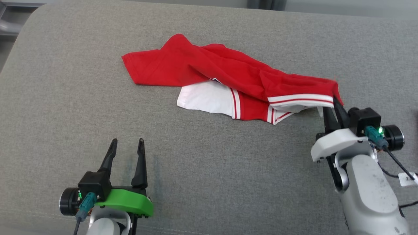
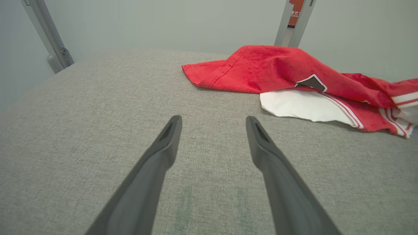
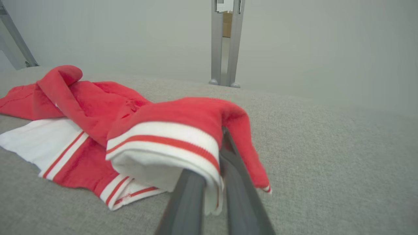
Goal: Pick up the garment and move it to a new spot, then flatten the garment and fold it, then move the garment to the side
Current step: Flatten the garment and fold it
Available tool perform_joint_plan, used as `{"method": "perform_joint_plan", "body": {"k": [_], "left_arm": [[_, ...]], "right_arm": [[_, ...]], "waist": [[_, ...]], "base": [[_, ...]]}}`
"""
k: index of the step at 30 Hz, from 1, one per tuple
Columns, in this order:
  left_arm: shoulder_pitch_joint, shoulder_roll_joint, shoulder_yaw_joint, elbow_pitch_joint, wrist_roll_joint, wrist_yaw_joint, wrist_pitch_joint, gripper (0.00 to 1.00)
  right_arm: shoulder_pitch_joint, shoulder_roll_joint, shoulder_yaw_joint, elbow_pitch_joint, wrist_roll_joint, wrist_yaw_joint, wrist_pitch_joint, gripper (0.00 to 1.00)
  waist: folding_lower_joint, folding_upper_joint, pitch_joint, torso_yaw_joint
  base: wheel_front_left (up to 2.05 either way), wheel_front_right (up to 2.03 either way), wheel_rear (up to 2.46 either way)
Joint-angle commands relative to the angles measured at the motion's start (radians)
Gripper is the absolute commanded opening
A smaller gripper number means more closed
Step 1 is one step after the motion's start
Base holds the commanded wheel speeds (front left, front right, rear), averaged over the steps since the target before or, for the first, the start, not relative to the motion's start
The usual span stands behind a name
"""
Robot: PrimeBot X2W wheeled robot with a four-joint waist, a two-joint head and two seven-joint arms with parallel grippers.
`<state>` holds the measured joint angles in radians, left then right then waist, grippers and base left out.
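Grey woven surface (image 1: 65, 98) from the head camera: its far edge runs across the top of the view and rounds off at the far left corner, with broad bare cloth open to the left of, in front of and to the right of the garment (image 1: 202, 68). The garment, red with a white panel and red-and-white striped bands, lies crumpled a little beyond the middle of the surface, its left end flat and its right end clear of the cloth. The right gripper (image 1: 333, 109), at the right, has its jaws close together on the striped band at that lifted end (in the right wrist view white fabric passes between them and red cloth drapes over their tips). The left gripper (image 1: 127, 141), near the front left, has its jaws wide apart and empty over bare surface, well apart from the garment's white panel. Faint greenish smears (image 2: 186, 202) mark the cloth between them. Metal posts (image 3: 225, 42) stand against a pale wall beyond the far edge.
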<state>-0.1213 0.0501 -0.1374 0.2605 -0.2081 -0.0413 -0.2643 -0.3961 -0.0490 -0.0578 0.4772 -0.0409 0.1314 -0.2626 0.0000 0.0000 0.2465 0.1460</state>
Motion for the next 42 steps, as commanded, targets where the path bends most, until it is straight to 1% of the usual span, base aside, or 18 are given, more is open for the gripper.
{"method": "perform_joint_plan", "body": {"k": [1, 5, 7, 10, 13, 14, 15, 18, 20, 23, 26, 28, 32, 35, 39, 42], "left_arm": [[-0.023, 0.002, -0.012, 0.003, -0.012, -0.006, 0.001, 1.0], [-0.028, 0.002, -0.063, 0.025, -0.008, -0.015, 0.0, 1.0], [-0.035, 0.002, -0.089, 0.028, -0.016, -0.018, 0.001, 1.0], [-0.042, 0.002, -0.123, 0.038, -0.031, -0.016, 0.001, 1.0], [-0.056, 0.002, -0.149, 0.042, -0.033, -0.018, 0.001, 1.0], [-0.055, 0.002, -0.153, 0.043, -0.035, -0.013, 0.001, 1.0], [-0.055, 0.002, -0.156, 0.041, -0.035, -0.012, 0.001, 1.0], [-0.051, 0.002, -0.158, 0.047, -0.031, -0.006, 0.001, 1.0], [-0.047, 0.002, -0.152, 0.047, -0.04, -0.001, 0.001, 1.0], [-0.041, 0.002, -0.149, 0.045, -0.048, 0.006, 0.001, 1.0], [-0.039, 0.002, -0.148, 0.04, -0.055, 0.007, 0.0, 1.0], [-0.042, 0.002, -0.147, 0.037, -0.056, 0.007, 0.0, 1.0], [-0.056, 0.002, -0.15, 0.027, -0.057, 0.004, 0.001, 1.0], [-0.064, 0.002, -0.154, 0.024, -0.06, 0.004, 0.001, 1.0], [-0.068, 0.002, -0.17, 0.026, -0.064, -0.001, 0.001, 1.0], [-0.082, 0.002, -0.175, 0.029, -0.064, -0.002, 0.001, 1.0]], "right_arm": [[-0.038, -0.005, 0.002, -0.009, -0.025, -0.002, -0.003, 0.0], [-0.145, -0.047, 0.016, 0.042, -0.082, -0.002, -0.003, 0.0], [-0.215, -0.07, 0.022, 0.089, -0.108, -0.002, -0.003, 0.0], [-0.307, -0.118, 0.016, 0.193, -0.168, -0.002, 0.003, 0.0], [-0.392, -0.158, -0.019, 0.286, -0.224, -0.002, 0.032, 0.0], [-0.415, -0.17, -0.049, 0.316, -0.247, -0.002, 0.05, 0.21], [-0.429, -0.176, -0.076, 0.339, -0.267, -0.002, 0.07, 1.0], [-0.464, -0.177, -0.163, 0.374, -0.337, -0.002, 0.094, 1.0], [-0.456, -0.157, -0.216, 0.391, -0.372, -0.002, 0.094, 1.0], [-0.431, -0.118, -0.236, 0.408, -0.393, -0.002, 0.048, 1.0], [-0.402, -0.076, -0.218, 0.424, -0.36, -0.002, 0.009, 1.0], [-0.382, -0.047, -0.171, 0.413, -0.324, -0.002, -0.001, 1.0], [-0.304, -0.017, -0.025, 0.268, -0.186, -0.002, -0.002, 1.0], [-0.23, -0.008, 0.121, 0.175, -0.077, -0.002, -0.002, 1.0], [-0.174, -0.005, 0.332, 0.155, 0.062, -0.002, -0.003, 1.0], [-0.171, -0.012, 0.445, 0.18, 0.132, -0.002, -0.003, 1.0]], "waist": [[0.0, 0.0, 0.009, 0.008], [0.0, 0.0, 0.023, 0.037], [0.0, 0.0, 0.034, 0.058], [0.0, 0.0, 0.051, 0.103], [0.0, 0.0, 0.067, 0.144], [0.0, 0.0, 0.07, 0.154], [0.0, 0.0, 0.072, 0.16], [0.0, 0.0, 0.079, 0.17], [0.0, 0.0, 0.079, 0.169], [0.0, 0.0, 0.074, 0.157], [0.0, 0.0, 0.07, 0.134], [0.0, 0.0, 0.069, 0.118], [0.0, 0.0, 0.075, 0.098], [0.0, 0.0, 0.08, 0.094], [0.0, 0.0, 0.088, 0.11], [0.0, 0.0, 0.094, 0.13]], "base": [[0.0, 0.0, 0.0], [0.0, 0.0, 0.0], [0.0, 0.0, 0.0], [0.0, 0.0, 0.0], [0.0, 0.0, 0.0], [0.0, 0.0, 0.0], [0.0, 0.0, 0.0], [0.0, 0.0, 0.0], [0.0, 0.0, 0.0], [0.0, 0.0, 0.0], [0.0, 0.0, 0.0], [0.0, 0.0, 0.0], [0.0, 0.0, 0.0], [0.0, 0.0, 0.0], [0.0, 0.0, 0.0], [0.0, 0.0, 0.0]]}}
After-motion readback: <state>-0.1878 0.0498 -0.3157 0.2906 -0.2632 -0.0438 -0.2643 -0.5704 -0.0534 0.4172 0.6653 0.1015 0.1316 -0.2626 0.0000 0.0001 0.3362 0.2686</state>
